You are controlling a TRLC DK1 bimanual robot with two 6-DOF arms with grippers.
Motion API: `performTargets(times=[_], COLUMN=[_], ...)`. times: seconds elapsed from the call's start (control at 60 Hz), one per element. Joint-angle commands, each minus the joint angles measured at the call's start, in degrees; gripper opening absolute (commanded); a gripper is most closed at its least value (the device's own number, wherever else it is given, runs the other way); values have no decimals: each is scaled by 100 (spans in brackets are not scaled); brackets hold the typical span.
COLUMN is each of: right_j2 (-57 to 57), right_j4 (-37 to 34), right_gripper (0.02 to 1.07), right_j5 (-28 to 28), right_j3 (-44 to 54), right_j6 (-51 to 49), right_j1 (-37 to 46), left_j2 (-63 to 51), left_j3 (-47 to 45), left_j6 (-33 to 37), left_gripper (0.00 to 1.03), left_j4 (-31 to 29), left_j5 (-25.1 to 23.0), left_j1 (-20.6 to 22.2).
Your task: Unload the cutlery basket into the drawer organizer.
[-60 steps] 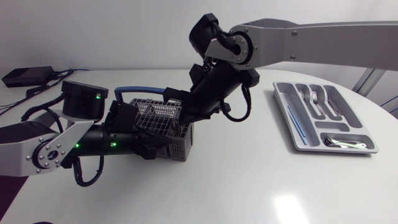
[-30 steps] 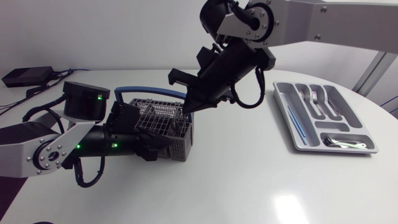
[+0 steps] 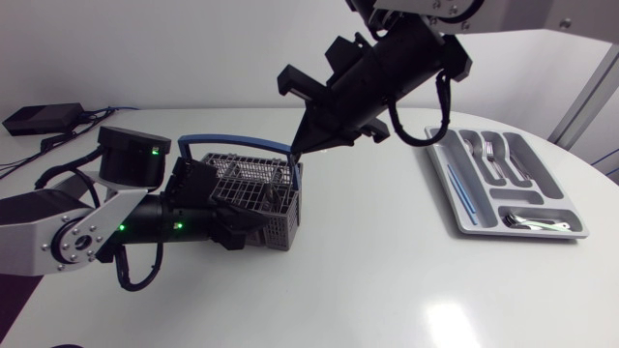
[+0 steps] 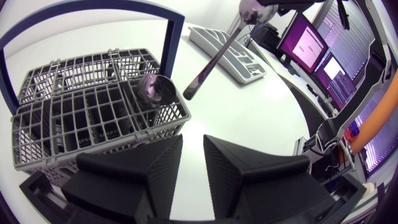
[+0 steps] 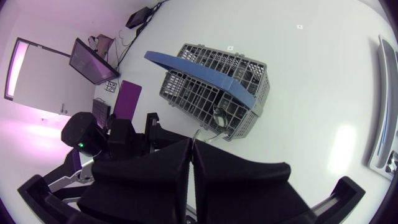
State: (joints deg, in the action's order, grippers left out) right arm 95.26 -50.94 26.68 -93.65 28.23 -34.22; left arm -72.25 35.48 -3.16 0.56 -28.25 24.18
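The grey cutlery basket [image 3: 259, 198] with a blue handle [image 3: 237, 140] stands left of the table's middle. My left gripper [image 3: 230, 230] rests against its near side wall, its fingers [image 4: 152, 171] a little apart with only table showing between them. My right gripper [image 3: 299, 147] hangs above the basket's right end, shut on a long piece of cutlery [image 4: 214, 56] that dangles over the rim. A spoon [image 4: 152, 89] still stands in the basket [image 4: 87, 102]. The grey drawer organizer [image 3: 438, 166] lies at the right and holds forks, spoons and a blue item. In the right wrist view the basket [image 5: 205, 87] is below the shut fingers [image 5: 174, 158].
A black box [image 3: 39, 118] and cables lie at the back left corner. Bare white tabletop stretches between the basket and the organizer [image 4: 231, 55] and along the front.
My right arm has risen and swung to the right, drawing the piece of cutlery up out of the basket. My left arm and the basket have stayed where they were.
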Motion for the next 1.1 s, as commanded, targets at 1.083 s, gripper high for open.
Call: performTargets(times=[1.083], right_j2=[-1607], right_j4=[-250], right_gripper=[8], right_j5=[-3590], right_j3=[2360], right_j6=[-2260], right_j1=[2174], left_j2=[202], left_j3=[407], left_j6=[-1117], left_gripper=[28], left_j4=[-724], left_j5=[821], left_j1=[139])
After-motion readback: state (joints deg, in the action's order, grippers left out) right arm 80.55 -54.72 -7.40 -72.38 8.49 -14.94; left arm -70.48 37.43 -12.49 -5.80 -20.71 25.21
